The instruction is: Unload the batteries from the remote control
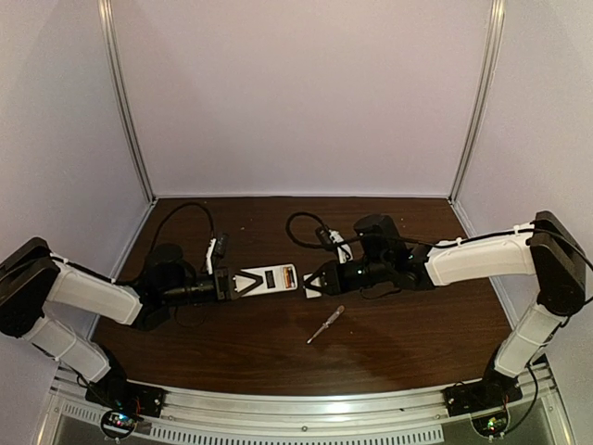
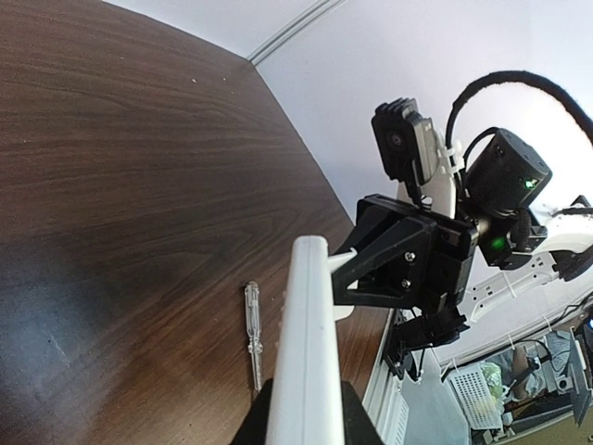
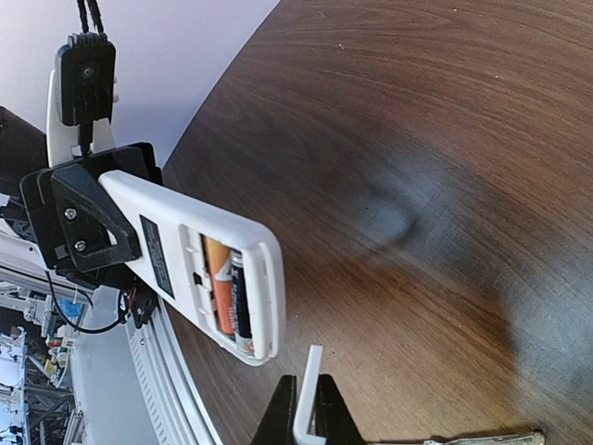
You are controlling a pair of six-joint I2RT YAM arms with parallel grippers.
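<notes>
My left claw (image 1: 239,283) pinches the remote control (image 1: 271,279), batteries (image 3: 227,295) exposed in its bay. At its 3 o'clock, my right claw (image 1: 313,282) pinches a flat white piece (image 3: 310,375).

From where I stand I count two grippers: one left gripper (image 1: 237,283) and one right gripper (image 1: 315,282). There is one remote control (image 1: 269,279), and two batteries (image 3: 227,295) show in its open back, one orange and one dark. I also count one screwdriver (image 1: 326,324), one small white plastic piece (image 3: 309,389) and one table (image 1: 417,343).
</notes>
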